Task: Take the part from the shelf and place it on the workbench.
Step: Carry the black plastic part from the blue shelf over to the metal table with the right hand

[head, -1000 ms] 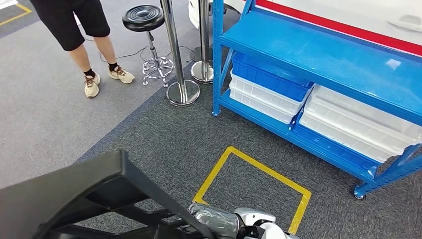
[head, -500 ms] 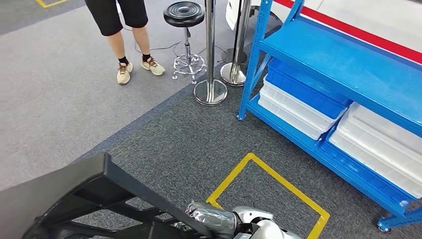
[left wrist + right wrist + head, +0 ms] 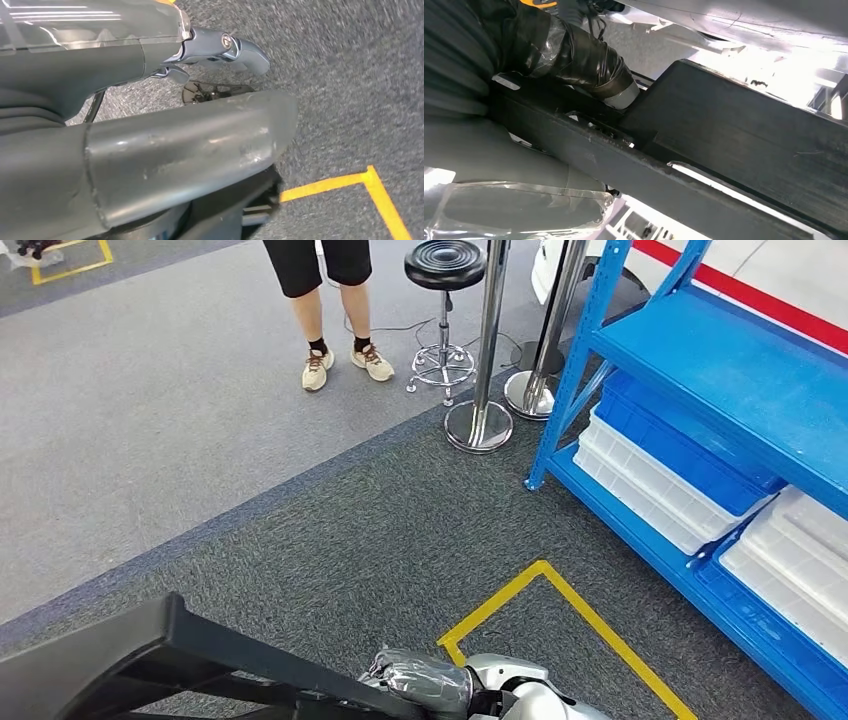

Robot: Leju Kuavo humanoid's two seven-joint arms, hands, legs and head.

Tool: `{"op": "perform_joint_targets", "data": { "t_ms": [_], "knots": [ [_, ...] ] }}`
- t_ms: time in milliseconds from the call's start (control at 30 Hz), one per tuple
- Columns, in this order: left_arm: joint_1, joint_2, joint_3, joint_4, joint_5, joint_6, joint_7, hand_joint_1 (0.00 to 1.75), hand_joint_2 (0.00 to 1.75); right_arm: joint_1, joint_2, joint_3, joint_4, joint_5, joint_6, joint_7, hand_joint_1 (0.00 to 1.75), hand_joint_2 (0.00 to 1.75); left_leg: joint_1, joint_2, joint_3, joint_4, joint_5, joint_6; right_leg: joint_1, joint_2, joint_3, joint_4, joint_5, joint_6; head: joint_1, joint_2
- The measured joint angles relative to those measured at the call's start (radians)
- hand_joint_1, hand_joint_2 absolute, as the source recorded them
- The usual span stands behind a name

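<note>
In the head view, the part [image 3: 150,660], a long black moulded frame, lies across the bottom of the picture, carried low in front of the robot. The right robot hand [image 3: 415,680] sits at its near end, wrapped in clear film, fingers curled against the black bar. The blue shelf [image 3: 720,370] stands off to the right with white bins [image 3: 650,480] on its lower level, a yellow floor marking [image 3: 560,585] lies just ahead, and a person [image 3: 325,300] stands by a black stool [image 3: 445,270] and chrome posts [image 3: 485,350]. No worktop shows here, so the step in hand appears to be the carry away from the shelf. To do it well, the right hand's grip should hold level while the body turns, and the far end of the part should swing wide of the posts and the person.

In the left wrist view, the left robot hand [image 3: 150,55] sits over grey carpet. A dark piece [image 3: 240,210] shows beneath the thick grey thumb, though whether it belongs to the part is unclear, and one finger [image 3: 235,47] sticks out straight, so whether this hand really clasps anything I cannot tell. It is worth confirming a grip here before trusting the load to it.

In the right wrist view, the taped fingers [image 3: 574,55] of the right robot hand press onto a black rib of the part, which suggests a firm hold. The long overhang will likely lever against that grip, so slow, even steps seem wise.
</note>
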Motion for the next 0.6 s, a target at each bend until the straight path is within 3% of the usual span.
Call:
{"op": "perform_joint_targets", "data": {
  "t_ms": [67, 100, 133, 200, 267, 333, 400, 433, 467, 500, 533, 600],
  "knots": [
    [-0.004, 0.01, 0.0, 0.0, 0.004, 0.011, -0.021, 0.0, 0.0, 0.002, -0.003, 0.0, -0.005, 0.0, -0.01, 0.0, 1.75, 1.75, -0.01, 0.036, 0.067, -0.123, 0.037, 0.013, 0.004, -0.022, 0.004, 0.0, -0.005, 0.006, 0.0, 0.0],
    [-0.007, 0.014, 0.0, 0.0, 0.006, 0.018, -0.031, 0.0, 0.0, 0.004, -0.005, 0.0, -0.008, 0.0, -0.017, 0.002, 1.75, 1.75, -0.015, 0.047, 0.083, -0.154, 0.042, 0.021, 0.007, -0.032, 0.006, 0.0, -0.007, 0.011, 0.0, 0.0],
    [-0.009, 0.017, 0.0, 0.0, 0.006, 0.024, -0.037, 0.0, 0.0, 0.006, -0.006, 0.0, -0.009, -0.001, -0.023, 0.005, 1.75, 1.75, -0.02, 0.047, 0.086, -0.163, 0.039, 0.028, 0.008, -0.042, 0.008, -0.001, -0.009, 0.015, 0.0, 0.0],
    [-0.01, 0.022, -0.002, 0.0, -0.002, 0.038, -0.027, 0.0, 0.0, 0.008, -0.008, -0.003, -0.009, -0.004, -0.031, 0.009, 1.75, 1.75, -0.018, 0.024, 0.086, -0.17, 0.044, 0.04, 0.007, -0.052, 0.012, -0.001, -0.013, 0.025, 0.0, 0.0],
    [-0.013, 0.028, -0.012, 0.0, -0.031, 0.063, 0.02, 0.0, 0.0, 0.007, -0.009, -0.007, -0.008, -0.007, -0.032, 0.01, 1.75, 1.75, -0.012, 0.004, 0.091, -0.181, 0.05, 0.051, 0.005, -0.012, 0.0, 0.036, -0.041, 0.033, 0.0, 0.0],
    [-0.021, 0.041, -0.039, 0.0, -0.07, 0.1, 0.087, 0.0, 0.0, 0.006, -0.01, -0.012, -0.005, -0.011, -0.029, 0.01, 1.75, 1.75, -0.01, -0.017, 0.092, -0.184, 0.054, 0.059, 0.002, 0.045, -0.054, 0.148, -0.101, 0.036, 0.0, 0.0],
    [-0.022, 0.059, -0.062, 0.0, -0.077, 0.125, 0.124, 0.0, 0.0, 0.006, -0.012, -0.016, 0.003, -0.013, -0.027, 0.011, 1.75, 1.75, -0.011, -0.041, 0.091, -0.183, 0.054, 0.06, 0.002, 0.063, -0.115, 0.259, -0.137, 0.036, 0.0, 0.0],
    [-0.021, 0.068, -0.068, 0.001, -0.069, 0.13, 0.127, 0.0, 0.0, 0.006, -0.012, -0.018, 0.007, -0.014, -0.026, 0.011, 1.75, 1.75, -0.01, -0.054, 0.091, -0.181, 0.053, 0.06, 0.001, 0.065, -0.127, 0.273, -0.127, 0.035, 0.0, 0.0],
    [-0.02, 0.075, -0.07, 0.001, -0.057, 0.132, 0.124, 0.0, 0.0, 0.006, -0.012, -0.02, 0.011, -0.014, -0.025, 0.011, 1.75, 1.75, -0.01, -0.068, 0.091, -0.178, 0.052, 0.058, 0.0, 0.067, -0.12, 0.248, -0.098, 0.035, 0.0, 0.0],
    [-0.019, 0.082, -0.07, 0.001, -0.044, 0.133, 0.117, 0.0, 0.0, 0.006, -0.012, -0.023, 0.014, -0.014, -0.023, 0.011, 1.75, 1.75, -0.009, -0.082, 0.091, -0.174, 0.05, 0.056, -0.003, 0.076, -0.097, 0.192, -0.058, 0.034, 0.0, 0.0],
    [-0.019, 0.087, -0.069, 0.002, -0.028, 0.133, 0.109, 0.0, 0.0, 0.005, -0.012, -0.024, 0.015, -0.014, -0.022, 0.011, 1.75, 1.75, -0.009, -0.096, 0.09, -0.169, 0.048, 0.052, -0.006, 0.098, -0.07, 0.129, -0.026, 0.033, 0.0, 0.0],
    [-0.022, 0.094, -0.066, 0.002, 0.003, 0.133, 0.091, 0.0, 0.0, 0.005, -0.012, -0.027, 0.017, -0.013, -0.019, 0.011, 1.75, 1.75, -0.009, -0.12, 0.082, -0.158, 0.045, 0.043, -0.012, 0.141, -0.032, 0.038, 0.005, 0.033, 0.0, 0.0]
  ]
}}
